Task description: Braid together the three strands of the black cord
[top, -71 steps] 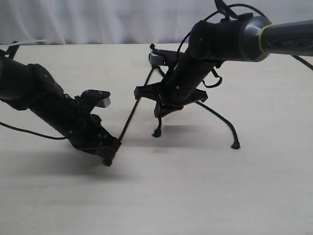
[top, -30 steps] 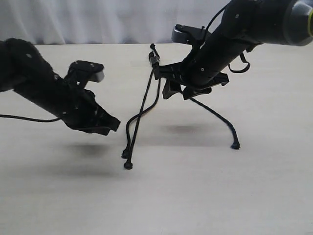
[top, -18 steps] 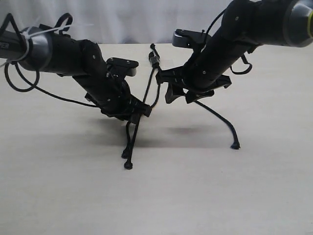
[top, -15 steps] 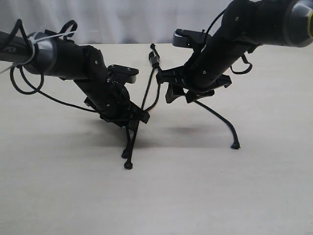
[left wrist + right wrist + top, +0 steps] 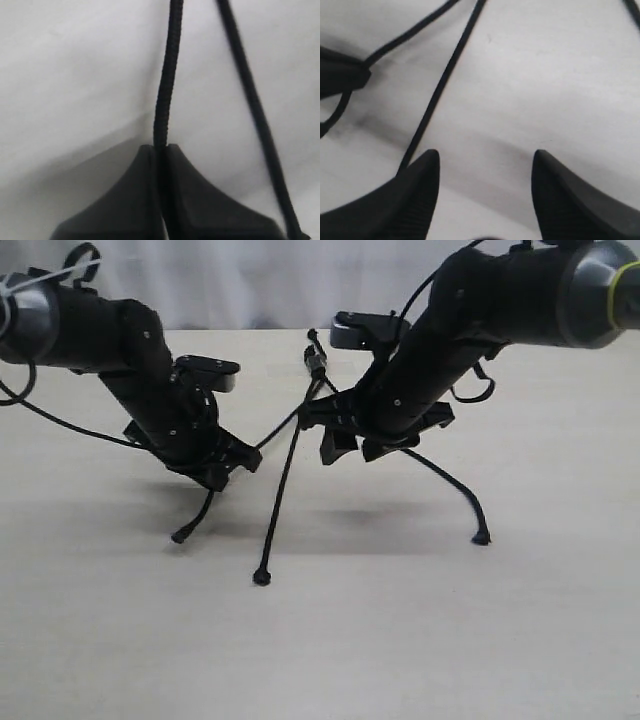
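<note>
**Clerk:** Item one, black cord [image 5: 286, 480]. Where is it?
**Keeper:** On the table [image 5: 400, 640]. The knot [image 5: 316, 362] is at the far side, between the two arms. Three strands fan out from it toward the near edge.
**Clerk:** Left strand [image 5: 165, 85]?
**Keeper:** Pinched in the left gripper [image 5: 160, 150], fingers pressed together on it with no gap. The free end hangs past the fingers, tip down at the table.
**Clerk:** Middle strand [image 5: 273, 530]?
**Keeper:** Loose. It runs almost straight from the knot to its tip on the table, between the two grippers and held by neither. In the left wrist view it lies beside the pinched strand, apart from the fingers.
**Clerk:** Right strand [image 5: 472, 505]?
**Keeper:** Loose. It comes out from under the right arm and curves down to its tip on the table.
**Clerk:** Right gripper [image 5: 486, 156]?
**Keeper:** Fingers spread wide, nothing between them, raised above the table. The middle strand passes beside one finger, outside the gap.
</note>
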